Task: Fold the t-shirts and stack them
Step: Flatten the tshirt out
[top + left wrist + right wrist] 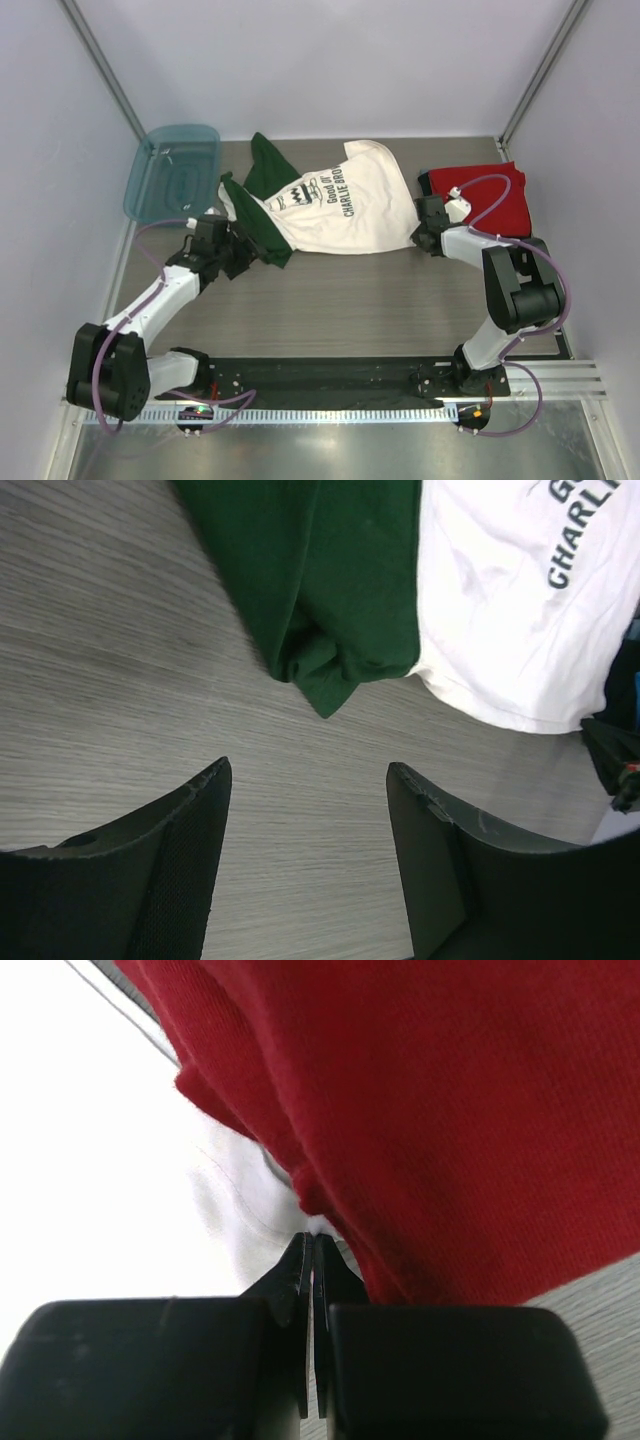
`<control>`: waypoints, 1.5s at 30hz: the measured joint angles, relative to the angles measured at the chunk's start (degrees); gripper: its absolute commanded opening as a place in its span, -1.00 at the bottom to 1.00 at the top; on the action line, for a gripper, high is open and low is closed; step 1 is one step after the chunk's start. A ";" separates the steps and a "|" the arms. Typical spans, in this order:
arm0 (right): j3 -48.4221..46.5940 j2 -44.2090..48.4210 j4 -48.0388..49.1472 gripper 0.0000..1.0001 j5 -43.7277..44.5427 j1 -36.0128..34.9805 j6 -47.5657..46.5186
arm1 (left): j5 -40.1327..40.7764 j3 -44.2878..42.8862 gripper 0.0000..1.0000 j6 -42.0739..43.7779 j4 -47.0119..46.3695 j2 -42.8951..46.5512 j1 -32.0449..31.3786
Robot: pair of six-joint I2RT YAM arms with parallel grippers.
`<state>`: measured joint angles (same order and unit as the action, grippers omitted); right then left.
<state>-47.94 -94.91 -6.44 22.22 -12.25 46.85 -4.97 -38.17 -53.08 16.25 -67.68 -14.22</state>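
Left claw (308, 772) is hanging released, fingers (170, 870) spread wide over bare counter (110, 680) just short of the bunched green sleeve (330, 600) of the white t-shirt (345, 215), which is lying unfolded on the counter, print up. Our right claw (311, 1248) is sitting clenched at that shirt's opposite edge, where the folded red t-shirt (490, 195) is lying just beside it. We are judging the risk to lie there: if those fingers are catching red cloth along with the white hem, any pull will be dragging the red t-shirt out of its fold; the left claw, closing on the bunch, may be gathering several layers and folding crooked. Only the right wrist view is showing the fingers pressed together with white cloth at their tips, though we cannot tell whether any is pinched; only the overhead view is showing the whole shirt and a teal tub (175, 175) beyond its sleeve side.
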 measured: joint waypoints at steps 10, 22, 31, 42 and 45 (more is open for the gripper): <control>1.01 0.92 0.52 -0.98 -0.61 0.02 -0.07 | 6.78 0.07 -0.14 -1.20 -1.92 -7.96 -7.08; 1.36 1.57 0.57 -0.98 -1.18 0.02 -0.09 | 19.12 -4.76 -0.23 -10.58 -2.51 -19.15 -17.05; 1.70 1.92 0.57 -0.98 -1.97 0.13 -0.09 | 25.40 -13.18 -0.20 -11.04 1.95 -26.67 -19.63; 2.05 3.41 0.59 -0.98 -2.56 0.48 -0.09 | 29.27 -20.04 -0.48 -9.64 5.75 -32.35 -19.91; 2.14 3.41 0.59 -0.98 -2.86 0.68 -0.09 | 29.77 -20.94 -0.89 -9.07 5.64 -33.59 -20.17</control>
<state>-45.80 -91.50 -5.85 19.35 -11.57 46.76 24.80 -59.11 -62.15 21.89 -101.27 -34.39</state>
